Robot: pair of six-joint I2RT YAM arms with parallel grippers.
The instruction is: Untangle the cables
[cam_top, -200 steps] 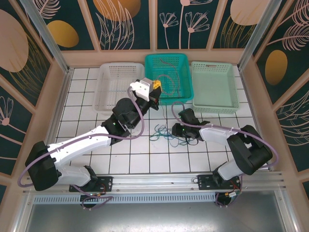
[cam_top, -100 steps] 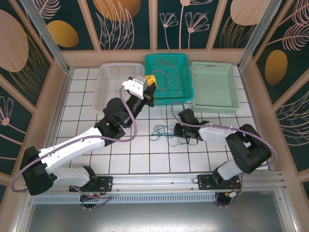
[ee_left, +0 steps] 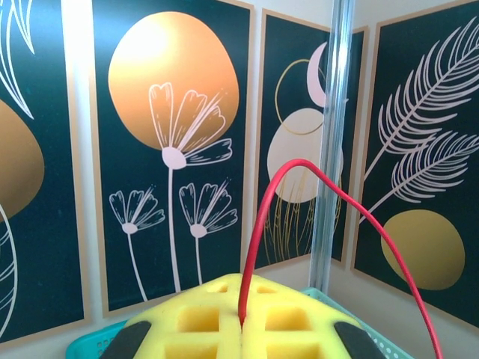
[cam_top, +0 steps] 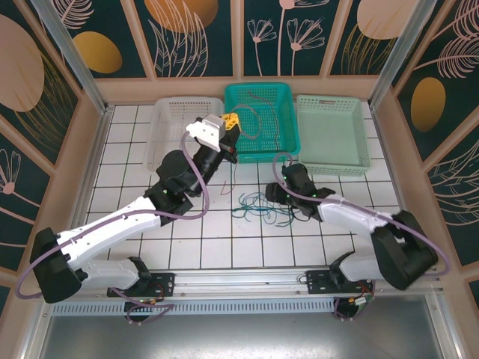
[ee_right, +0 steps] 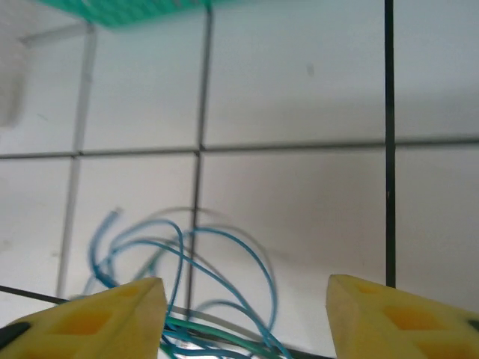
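My left gripper (cam_top: 230, 129) is raised at the near left corner of the teal basket (cam_top: 260, 87). Its yellow pads (ee_left: 187, 329) are shut on a dark red cable (ee_left: 262, 217). From the left gripper (ee_left: 241, 318) that cable arcs up and over the basket, where its loop (cam_top: 257, 120) hangs. A loose tangle of blue and green cables (cam_top: 262, 206) lies on the white tiles in front of the baskets. My right gripper (cam_top: 271, 194) hovers low at the tangle's right side. Between the open right gripper's (ee_right: 247, 321) fingertips (ee_right: 112, 318) run blue cable loops (ee_right: 224, 247) and a green strand (ee_right: 217, 335).
A white basket (cam_top: 161, 127) stands left of the teal one and a pale green basket (cam_top: 333, 166) right of it, all along the back wall. The teal basket's edge (ee_right: 127, 9) shows just beyond the right gripper. Purple arm cables loop over both forearms.
The left gripper moved left and back with the red cable, drawing it away from the tangle. The right gripper opened and shifted slightly back; the blue and green cables now lie more spread.
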